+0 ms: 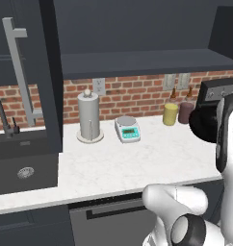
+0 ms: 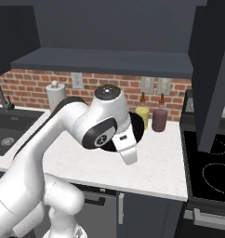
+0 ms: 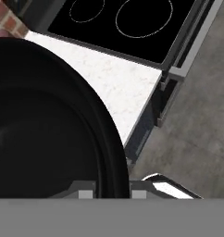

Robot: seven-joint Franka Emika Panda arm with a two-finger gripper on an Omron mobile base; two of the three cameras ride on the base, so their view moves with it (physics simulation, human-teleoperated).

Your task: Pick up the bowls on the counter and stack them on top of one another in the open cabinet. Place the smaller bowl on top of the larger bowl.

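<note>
A glossy black bowl [image 3: 44,125] takes up the left of the hand view, and its rim runs down between my two fingertips. My gripper [image 3: 113,190] is shut on that rim. The same bowl [image 1: 201,122] hangs at the arm's wrist above the right end of the white counter [image 1: 128,163], and it peeks out behind the forearm [image 2: 135,126] in the right base view. The open cabinet's dark shelf [image 1: 137,62] runs overhead, with its door and long grey bar handle [image 1: 19,72] at the left. A second bowl is out of view.
On the counter stand a paper-towel holder [image 1: 88,117], a small scale [image 1: 127,129], a yellow canister [image 1: 170,114] and a maroon one [image 1: 186,113]. A black sink [image 1: 22,166] lies to the left. A black stovetop [image 2: 212,162] lies to the right, under the other cabinet door [image 2: 216,69].
</note>
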